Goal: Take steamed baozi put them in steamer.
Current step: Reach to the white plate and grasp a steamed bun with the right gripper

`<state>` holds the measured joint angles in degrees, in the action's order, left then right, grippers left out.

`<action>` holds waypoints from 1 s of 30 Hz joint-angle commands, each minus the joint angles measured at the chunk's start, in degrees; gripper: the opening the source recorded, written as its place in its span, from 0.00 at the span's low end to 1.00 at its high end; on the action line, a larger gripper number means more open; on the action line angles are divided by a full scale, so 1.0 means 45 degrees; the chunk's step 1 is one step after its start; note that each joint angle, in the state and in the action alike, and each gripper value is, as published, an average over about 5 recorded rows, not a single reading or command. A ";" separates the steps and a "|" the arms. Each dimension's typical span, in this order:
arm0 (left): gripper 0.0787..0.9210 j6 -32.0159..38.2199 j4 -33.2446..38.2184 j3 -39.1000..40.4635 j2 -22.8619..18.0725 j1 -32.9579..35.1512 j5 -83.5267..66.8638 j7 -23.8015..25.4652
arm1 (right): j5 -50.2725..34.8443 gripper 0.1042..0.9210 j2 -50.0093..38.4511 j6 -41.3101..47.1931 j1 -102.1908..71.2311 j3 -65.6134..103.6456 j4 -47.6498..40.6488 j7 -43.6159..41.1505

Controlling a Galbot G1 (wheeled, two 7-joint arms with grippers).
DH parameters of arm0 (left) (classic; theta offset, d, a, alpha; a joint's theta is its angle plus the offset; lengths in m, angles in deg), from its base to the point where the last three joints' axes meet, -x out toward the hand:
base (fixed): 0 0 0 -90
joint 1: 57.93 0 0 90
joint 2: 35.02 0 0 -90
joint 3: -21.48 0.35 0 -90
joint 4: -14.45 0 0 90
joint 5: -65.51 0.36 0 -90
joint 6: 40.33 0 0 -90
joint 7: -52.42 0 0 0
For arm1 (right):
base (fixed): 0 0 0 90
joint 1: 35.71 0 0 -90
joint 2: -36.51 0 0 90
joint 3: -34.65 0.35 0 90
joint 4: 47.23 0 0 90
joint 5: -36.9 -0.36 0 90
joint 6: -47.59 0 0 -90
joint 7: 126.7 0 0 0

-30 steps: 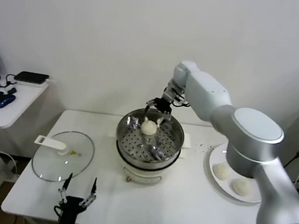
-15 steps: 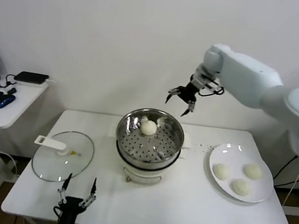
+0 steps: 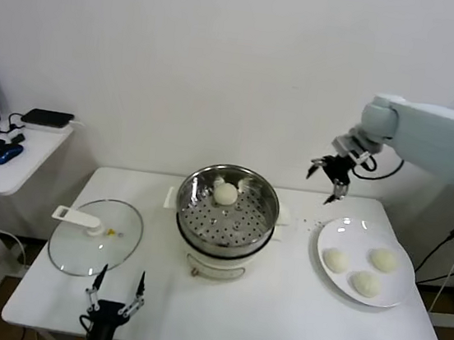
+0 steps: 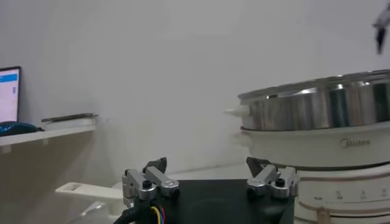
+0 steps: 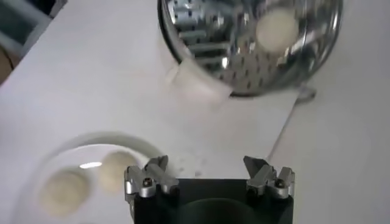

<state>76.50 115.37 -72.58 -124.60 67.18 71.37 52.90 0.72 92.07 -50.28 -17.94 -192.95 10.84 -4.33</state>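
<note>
One bun (image 3: 226, 193) is seen inside the steamer (image 3: 227, 211), on the perforated floor against the far wall; a bright reflection of it shows on the polished steel beside it. Three more buns (image 3: 335, 260) are laid on the round white plate (image 3: 331, 233) at the right end of the worktop (image 3: 275, 317); all are smooth, cream-white and domed. In the right wrist view only two of the plate's buns are caught, blurred but whole.

The right gripper (image 3: 331, 175) is held in the air between steamer and plate, above the back edge of the worktop; its jaws are spread wide and nothing is gripped. Most of its arm is cut off at the right edge.

The left gripper (image 3: 117, 289) is parked low at the front edge of the worktop, just before the glass lid (image 3: 93, 245); its jaws stand apart and empty. The lid's white handle is probably plastic. From the left wrist view the steamer's inside is hidden by its steel wall.
</note>
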 commanded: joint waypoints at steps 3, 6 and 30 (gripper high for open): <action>0.88 0.0071 -0.0216 -0.0146 0.0016 0.0097 0.0254 -0.0028 | 0.0581 0.88 -0.1753 0.4174 -0.2489 0.1600 0.0435 0.0200; 0.88 0.0062 -0.0207 -0.0230 0.0038 0.0160 0.0257 -0.0028 | 0.0872 0.88 -0.1839 0.4065 -0.3565 0.2522 0.0022 0.0079; 0.88 0.0060 -0.0124 -0.0452 -0.0048 0.0514 0.0518 -0.0026 | 0.3213 0.88 -0.1023 0.2690 -0.7087 0.5988 -0.2852 -0.0558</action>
<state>76.74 115.02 -74.43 -124.77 69.50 73.55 52.77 12.69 87.21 -37.85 -45.40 -170.20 1.03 -6.33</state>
